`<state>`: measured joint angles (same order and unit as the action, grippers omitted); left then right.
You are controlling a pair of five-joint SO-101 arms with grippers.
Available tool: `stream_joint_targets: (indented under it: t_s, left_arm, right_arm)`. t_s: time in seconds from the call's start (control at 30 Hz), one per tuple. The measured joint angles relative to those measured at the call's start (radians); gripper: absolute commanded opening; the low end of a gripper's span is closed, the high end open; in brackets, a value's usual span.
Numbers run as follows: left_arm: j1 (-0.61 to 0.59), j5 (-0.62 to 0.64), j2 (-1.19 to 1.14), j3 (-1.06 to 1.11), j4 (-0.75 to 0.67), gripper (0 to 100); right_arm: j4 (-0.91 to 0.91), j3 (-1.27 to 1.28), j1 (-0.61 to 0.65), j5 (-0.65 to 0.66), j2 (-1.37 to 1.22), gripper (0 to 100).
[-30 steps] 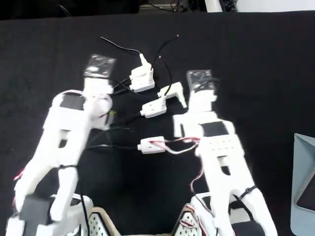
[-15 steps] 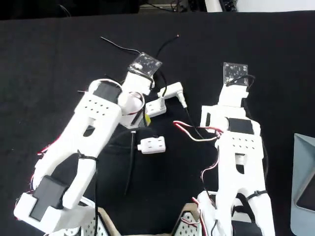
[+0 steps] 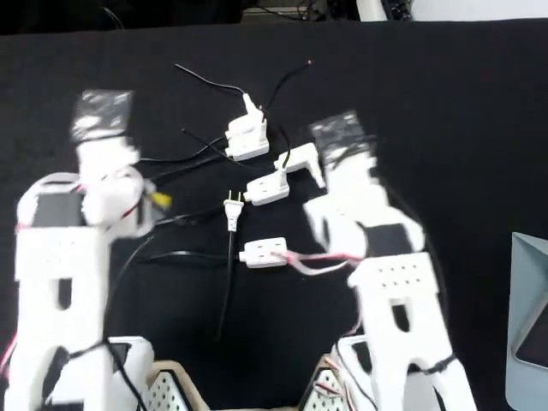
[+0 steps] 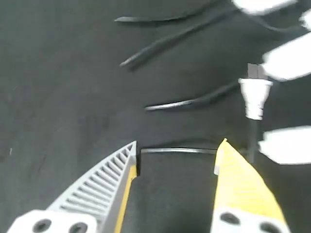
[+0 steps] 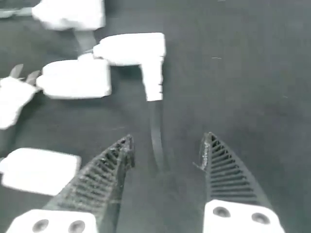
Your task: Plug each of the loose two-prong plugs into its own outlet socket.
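The loose plug (image 3: 231, 208) lies flat near the middle of the tabletop (image 3: 445, 103). Its two prongs point toward the far edge and its black cord (image 3: 224, 291) runs back toward the near edge. Just beside it, on the near-edge side, sits the near socket (image 3: 264, 252), which looks free. The middle socket (image 3: 268, 188) is just beyond the plug, and an angled plug (image 3: 300, 158) touches it; I cannot tell whether that one is fully seated. The far socket (image 3: 247, 141) seems already occupied.

The left gripper (image 4: 178, 145) hangs low over the tabletop, its fingers spread and holding nothing. A thin socket cord (image 4: 160, 150) passes between the tips, while the loose plug lies off beyond the yellow finger (image 4: 240, 189). The right gripper (image 5: 166, 141) is also spread and empty, astride the angled plug's cord (image 5: 156, 131).

I see these risks. If the left gripper closes here, it probably pinches the wrong cord and drags a socket away. The sockets look light and unfixed, so a push from the plug may slide the near socket unless the other arm holds it. The crossing cords may also snag and turn the plug.
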<state>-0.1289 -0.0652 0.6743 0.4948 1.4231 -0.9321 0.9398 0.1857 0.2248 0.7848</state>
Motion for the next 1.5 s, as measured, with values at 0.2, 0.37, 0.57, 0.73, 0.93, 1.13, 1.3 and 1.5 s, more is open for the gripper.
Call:
stream_joint_targets:
  t_s: [0.2, 0.37, 0.57, 0.73, 0.93, 1.13, 1.3, 1.5]
  left_arm:
    - [-0.193, 0.012, 0.218, 0.35, -0.175, 26]
    - [-0.316, 0.012, 0.276, 0.548, -0.298, 26]
    - [-0.368, 0.012, 0.281, 0.641, -0.362, 26]
    - [-0.371, 0.012, 0.29, 0.677, -0.368, 26]
    - [-0.407, 0.002, 0.293, 0.704, -0.373, 26]
    - [-0.451, -0.011, 0.293, 0.709, -0.396, 26]
    - [-0.453, -0.011, 0.293, 0.709, -0.396, 26]
    - [-0.453, -0.011, 0.293, 0.709, -0.396, 26]
  right_arm:
    - [-0.063, 0.002, 0.275, -0.135, 0.006, 21.9]
    - [-0.034, 0.002, 0.365, 0.015, 0.006, 22.4]
    - [-0.026, -0.012, 0.374, 0.279, -0.132, 22.4]
    - [0.095, -0.04, 0.374, 0.505, -0.316, 22.4]
    - [0.273, -0.04, 0.374, 0.661, -0.479, 22.4]
    - [0.39, -0.058, 0.374, 0.736, -0.628, 22.4]
    - [0.471, -0.078, 0.379, 0.74, -0.69, 22.4]
    - [0.489, -0.078, 0.453, 0.709, -0.692, 22.4]
